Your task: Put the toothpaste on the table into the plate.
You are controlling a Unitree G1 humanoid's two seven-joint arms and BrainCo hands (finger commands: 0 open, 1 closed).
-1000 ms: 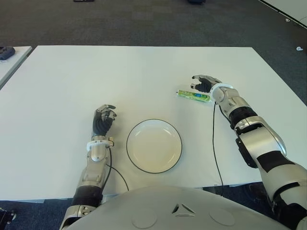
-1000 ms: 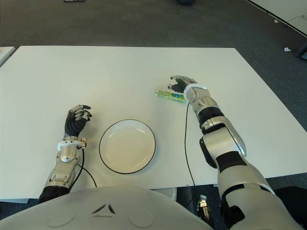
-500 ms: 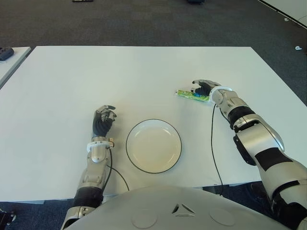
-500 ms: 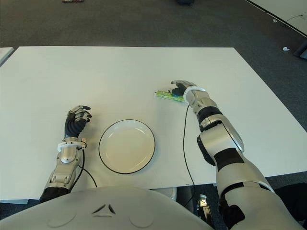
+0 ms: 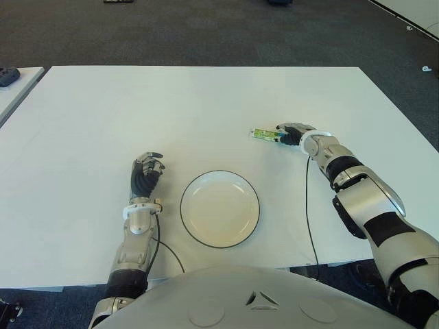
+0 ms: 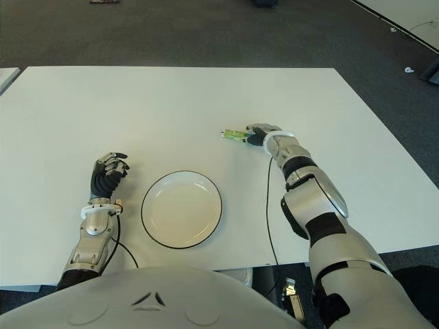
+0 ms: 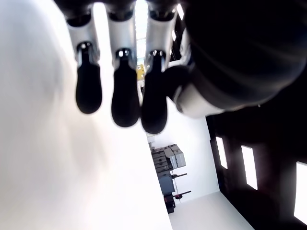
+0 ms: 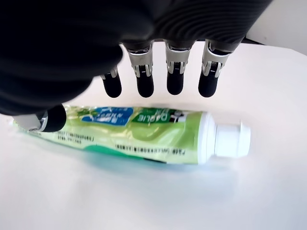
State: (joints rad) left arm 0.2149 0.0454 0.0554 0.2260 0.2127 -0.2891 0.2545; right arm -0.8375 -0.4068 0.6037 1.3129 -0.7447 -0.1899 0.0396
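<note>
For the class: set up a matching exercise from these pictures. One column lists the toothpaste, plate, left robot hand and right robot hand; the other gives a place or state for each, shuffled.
Column 1:
1. toothpaste
2. plate
3. left robot hand
4. right robot hand

Column 2:
A. empty, near the table's front edge
B. fingers over the tube, not yet closed
C. idle, left of the plate
D. lying flat on the table, white cap on

Pairs: 1-D, 2-A, 3-C, 4-B

Bare worktop between toothpaste and plate, nothing stands on this path, left robot hand beside the plate's left side
</note>
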